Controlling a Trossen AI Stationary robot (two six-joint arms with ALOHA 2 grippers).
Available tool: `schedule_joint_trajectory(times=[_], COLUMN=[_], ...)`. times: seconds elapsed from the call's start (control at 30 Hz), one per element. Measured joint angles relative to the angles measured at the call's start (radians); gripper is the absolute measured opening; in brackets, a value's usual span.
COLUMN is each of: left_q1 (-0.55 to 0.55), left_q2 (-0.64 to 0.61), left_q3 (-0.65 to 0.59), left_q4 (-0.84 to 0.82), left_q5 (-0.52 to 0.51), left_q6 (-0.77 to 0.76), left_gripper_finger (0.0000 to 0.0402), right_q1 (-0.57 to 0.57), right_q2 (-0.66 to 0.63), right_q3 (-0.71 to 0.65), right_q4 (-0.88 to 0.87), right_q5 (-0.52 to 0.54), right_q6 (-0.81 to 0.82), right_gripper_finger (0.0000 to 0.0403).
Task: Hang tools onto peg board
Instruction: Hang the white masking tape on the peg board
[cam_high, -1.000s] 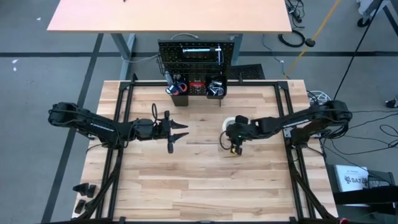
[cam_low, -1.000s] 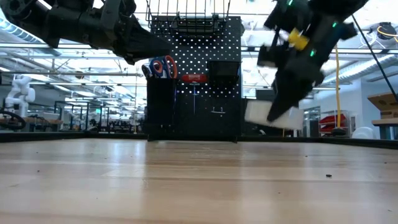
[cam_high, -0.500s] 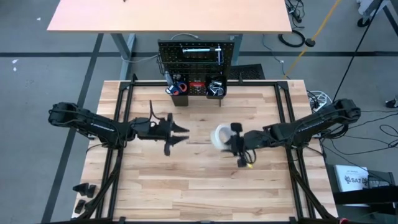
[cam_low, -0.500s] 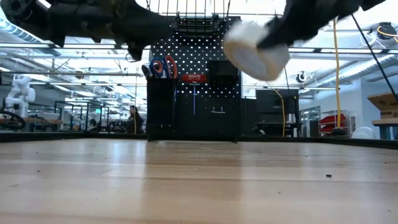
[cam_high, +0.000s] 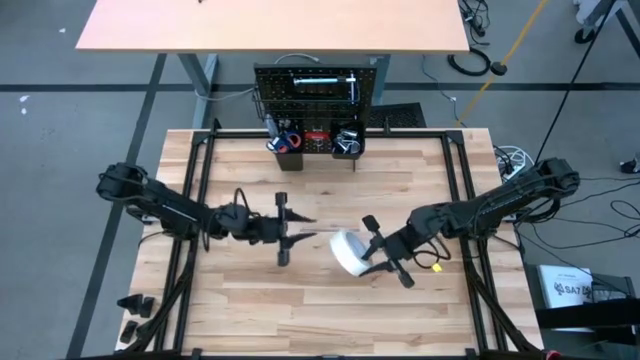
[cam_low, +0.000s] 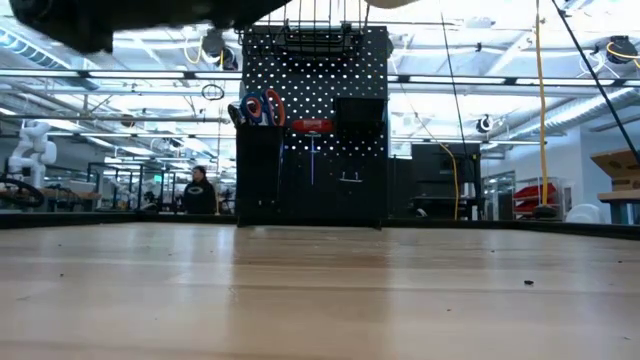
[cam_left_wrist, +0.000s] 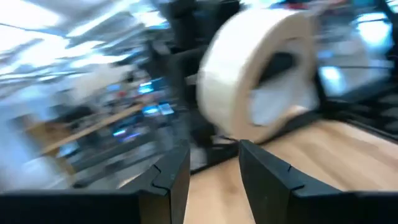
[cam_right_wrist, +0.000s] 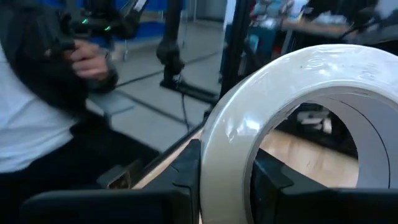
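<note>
The white tape roll (cam_high: 347, 252) hangs above the middle of the table with my right gripper (cam_high: 366, 256) shut on it. It fills the right wrist view (cam_right_wrist: 280, 93). My left gripper (cam_high: 303, 233) stands just left of the roll and points at it, open, with nothing between its fingers (cam_left_wrist: 214, 177). The roll (cam_left_wrist: 258, 74) shows ahead of them. The black peg board (cam_high: 318, 85) stands upright at the far edge. Red-and-blue-handled scissors (cam_low: 256, 108) stick up from one of its bins, and a red screwdriver (cam_low: 312, 126) is on it. My right gripper pinches the roll's wall (cam_right_wrist: 225, 177) between its two fingers, one on the outer surface and the other, as far as it shows, inside the ring. The fingers come about level from the table's right. The roll is lifted clear of the table, standing on edge.
Black bins (cam_high: 345, 142) line the board's lower edge. A black frame (cam_high: 190, 190) runs along the table's left and right sides. A person in white (cam_right_wrist: 37, 118) shows beyond the table, and another stands far off (cam_low: 198, 190). The bare wooden tabletop (cam_high: 300, 310) lies toward the near edge.
My right gripper has lifted the tape roll off the table, carried it toward the near edge and a little left, and tipped from pointing down to about level. My left gripper has moved toward the near edge and the roll, rolling as it went.
</note>
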Motion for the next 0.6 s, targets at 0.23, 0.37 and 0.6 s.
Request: schedule_joint_trajectory(times=[0.23,0.37,0.6], left_q1=[-0.086,-0.105,-0.109], left_q2=[0.100,0.158,0.202], left_q3=[0.180,0.248,0.288], left_q4=[-0.037,-0.056,-0.049], left_q5=[-0.277,-0.397,-0.482], left_q6=[0.036,0.062,0.053], left_gripper_finger=[0.0137,0.0137,0.0137], right_q1=[-0.001,0.000,0.000], right_q2=[0.012,0.015,0.023], right_q3=[0.001,0.001,0.000], right_q4=[0.121,0.130,0.133], right_q5=[0.113,0.135,0.165], right_q6=[-0.012,-0.014,-0.014], right_gripper_finger=[0.0073,0.0073,0.0073])
